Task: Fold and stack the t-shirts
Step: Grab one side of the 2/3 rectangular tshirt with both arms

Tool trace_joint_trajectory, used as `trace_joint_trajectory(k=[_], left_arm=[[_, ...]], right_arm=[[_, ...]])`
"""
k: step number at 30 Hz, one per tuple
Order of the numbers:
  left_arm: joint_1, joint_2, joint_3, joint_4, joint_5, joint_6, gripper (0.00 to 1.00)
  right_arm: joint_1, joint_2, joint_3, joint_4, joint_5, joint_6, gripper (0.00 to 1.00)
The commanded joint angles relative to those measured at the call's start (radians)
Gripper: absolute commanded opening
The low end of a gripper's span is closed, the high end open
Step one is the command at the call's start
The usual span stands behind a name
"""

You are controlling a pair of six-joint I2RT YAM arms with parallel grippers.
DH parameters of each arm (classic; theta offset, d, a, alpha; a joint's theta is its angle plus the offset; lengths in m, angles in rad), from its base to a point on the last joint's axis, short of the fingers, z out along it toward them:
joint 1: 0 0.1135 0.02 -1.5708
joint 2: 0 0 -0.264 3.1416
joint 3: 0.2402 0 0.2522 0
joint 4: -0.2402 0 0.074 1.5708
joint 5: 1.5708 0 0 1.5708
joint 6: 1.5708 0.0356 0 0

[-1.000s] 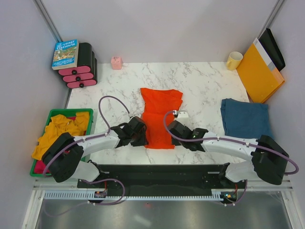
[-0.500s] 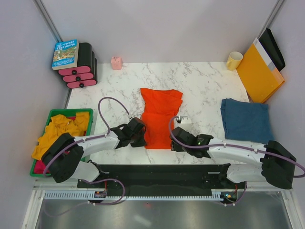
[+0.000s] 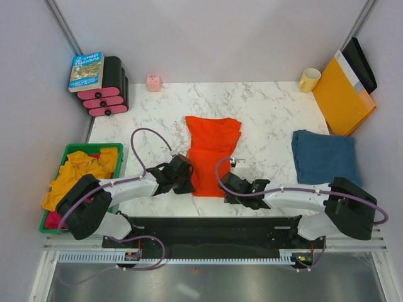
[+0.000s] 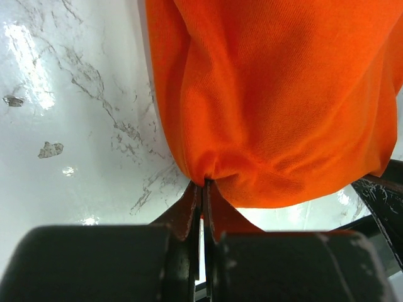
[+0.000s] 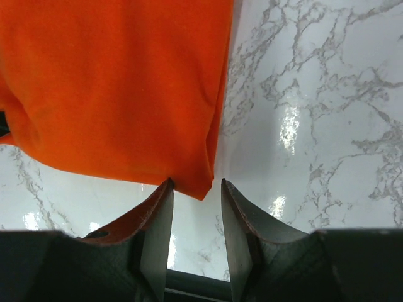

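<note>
The orange-red t-shirt (image 3: 211, 151) lies folded lengthwise in the middle of the marble table (image 3: 271, 113). My left gripper (image 3: 189, 182) is shut on its near left corner, the cloth (image 4: 271, 107) bunched at the fingertips (image 4: 204, 184). At the near right corner, my right gripper (image 3: 228, 189) stands open. That corner (image 5: 200, 189) points down between its two fingers (image 5: 157, 214), just past their tips. The denim-blue t-shirt (image 3: 324, 157) lies folded to a rough square at the right.
A green bin (image 3: 69, 151) of yellow cloth sits at the left edge. A book (image 3: 86, 70) on black-and-pink cases, a small pink box (image 3: 153, 82), a yellow mug (image 3: 309, 79) and an orange-yellow envelope (image 3: 343, 95) line the back and right.
My left gripper has shut on the orange-red shirt's near left corner. My right gripper has drawn back from the shirt's right edge to its near right corner.
</note>
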Motion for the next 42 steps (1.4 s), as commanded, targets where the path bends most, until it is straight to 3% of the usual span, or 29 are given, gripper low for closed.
trace_joint_trajectory(k=[1, 14, 16, 17, 19, 20, 27, 42], left_arm=[[-0.007, 0.031, -0.020, -0.073, 0.000, 0.018, 0.02], [-0.007, 0.002, -0.025, -0.079, -0.003, 0.015, 0.02], [-0.007, -0.005, -0.026, -0.082, -0.005, 0.013, 0.02], [-0.007, -0.008, -0.029, -0.088, -0.006, 0.013, 0.02], [-0.007, -0.018, -0.031, -0.088, -0.008, 0.010, 0.02], [-0.007, -0.024, -0.031, -0.088, -0.009, 0.010, 0.02], [-0.009, -0.071, -0.026, -0.116, -0.002, 0.015, 0.02], [-0.025, -0.452, -0.039, -0.226, -0.026, 0.042, 0.02]], right_arm=[[0.007, -0.026, -0.011, 0.011, 0.091, 0.034, 0.43], [0.007, 0.158, 0.031, -0.028, 0.001, 0.058, 0.42], [0.008, 0.161, 0.020, -0.038, -0.010, 0.069, 0.29], [0.007, 0.153, 0.012, -0.040, -0.018, 0.084, 0.16], [0.007, 0.133, -0.004, -0.049, -0.024, 0.094, 0.02], [0.013, 0.123, -0.009, -0.051, -0.021, 0.104, 0.00], [0.100, 0.000, -0.012, -0.107, 0.100, 0.140, 0.00], [0.154, -0.121, 0.101, -0.221, 0.256, 0.097, 0.00]])
